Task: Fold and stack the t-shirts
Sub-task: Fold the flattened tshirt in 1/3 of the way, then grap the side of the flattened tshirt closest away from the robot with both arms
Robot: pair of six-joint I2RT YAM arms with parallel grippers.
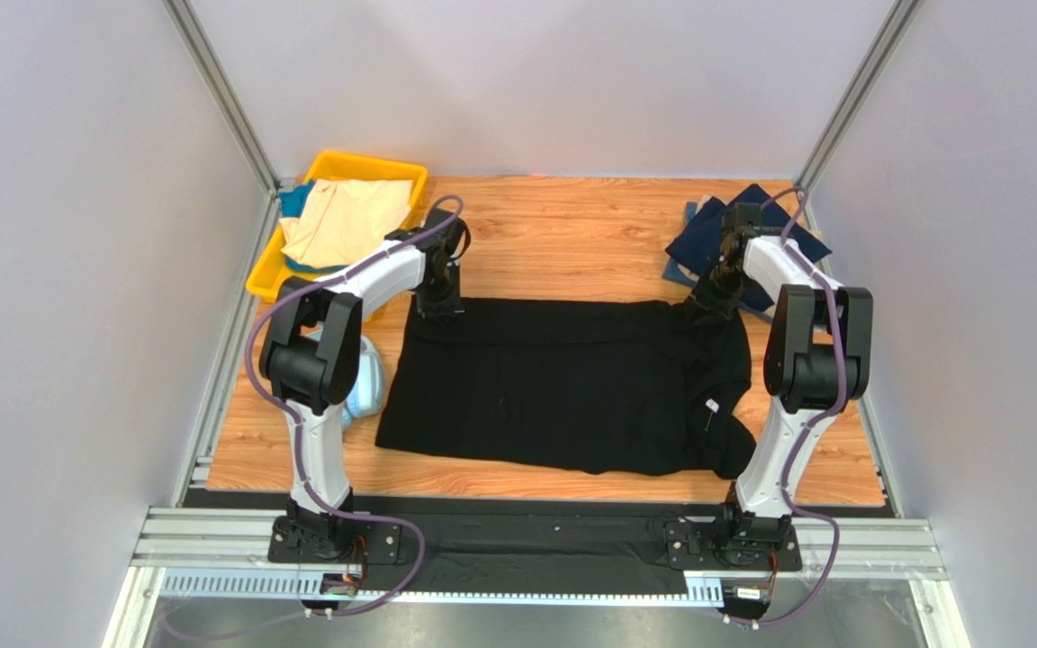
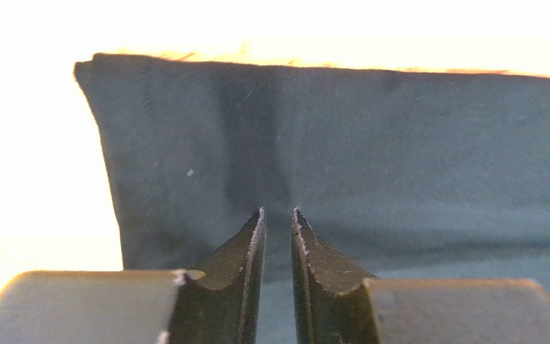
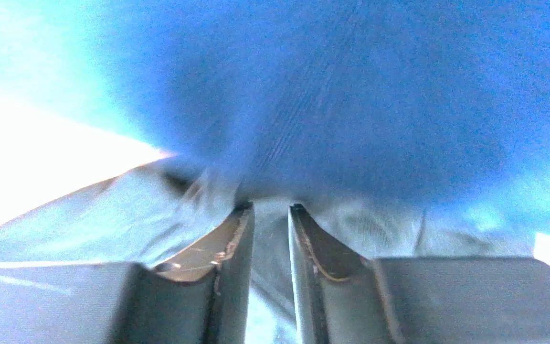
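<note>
A large black t-shirt [image 1: 565, 385] lies spread flat across the middle of the wooden table. My left gripper [image 1: 439, 304] is at its far left corner, with the jaws nearly together on the black cloth [image 2: 400, 158] in the left wrist view [image 2: 278, 211]. My right gripper [image 1: 707, 304] is at the far right corner, slightly open over wrinkled black cloth [image 3: 113, 215] in the right wrist view [image 3: 269, 208]. A navy blue t-shirt [image 1: 720, 236] lies at the far right and shows as a blue blur [image 3: 328, 93]. A beige t-shirt [image 1: 344, 220] lies in the bin.
A yellow bin [image 1: 348, 165] stands at the far left corner of the table. Light-blue headphones [image 1: 369, 378] lie by the left arm, next to the black shirt's left edge. Grey walls and metal frame posts close in the table on both sides.
</note>
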